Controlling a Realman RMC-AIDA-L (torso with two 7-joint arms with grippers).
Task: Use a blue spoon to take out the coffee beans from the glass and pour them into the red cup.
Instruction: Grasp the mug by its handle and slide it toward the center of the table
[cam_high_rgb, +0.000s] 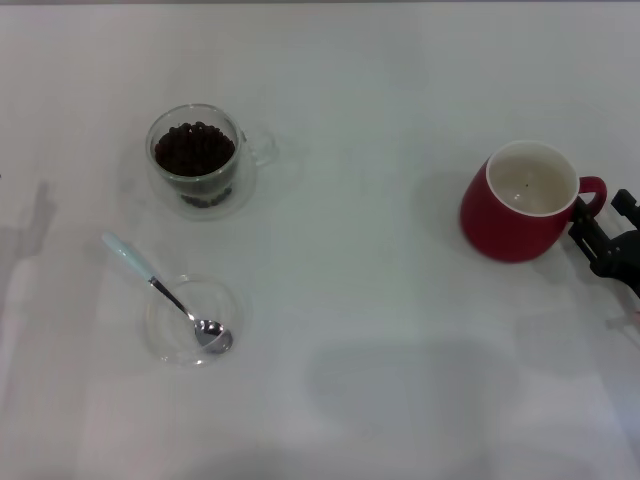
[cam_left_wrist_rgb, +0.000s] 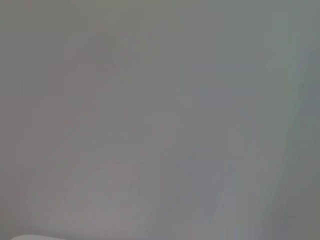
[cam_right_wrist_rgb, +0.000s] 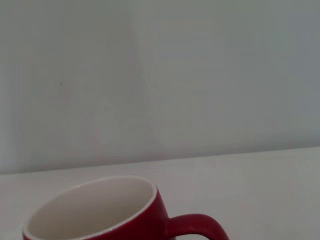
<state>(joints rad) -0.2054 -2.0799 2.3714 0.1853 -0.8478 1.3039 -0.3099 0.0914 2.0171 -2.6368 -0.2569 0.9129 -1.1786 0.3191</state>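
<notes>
White tabletop (cam_high_rgb: 380, 330) fills the head view, and only that view shows the whole layout. The glass (cam_high_rgb: 200, 160) stands upright at the far left, heaped with coffee beans (cam_high_rgb: 194, 148), its small handle turned toward the right. Nearer the robot, the blue spoon (cam_high_rgb: 165, 295) lies with its metal bowl inside a shallow clear dish (cam_high_rgb: 195, 320) and its pale handle sticking out over the rim, up and to the left. Well apart on the right stands the red cup (cam_high_rgb: 520, 202) — upright, with a single dark speck on its cream inside, loop handle pointing right.

The right gripper (cam_high_rgb: 610, 240) sits at the right edge, just beside that handle; its jaws are open, not yet closed around the handle. The right wrist view shows what the head view does not — the red cup (cam_right_wrist_rgb: 100, 210) from close and low, its rim and handle against a plain pale wall (cam_right_wrist_rgb: 160, 75) behind the tabletop edge.

The left wrist view gives only a featureless grey blur, and the left gripper appears in no picture.
</notes>
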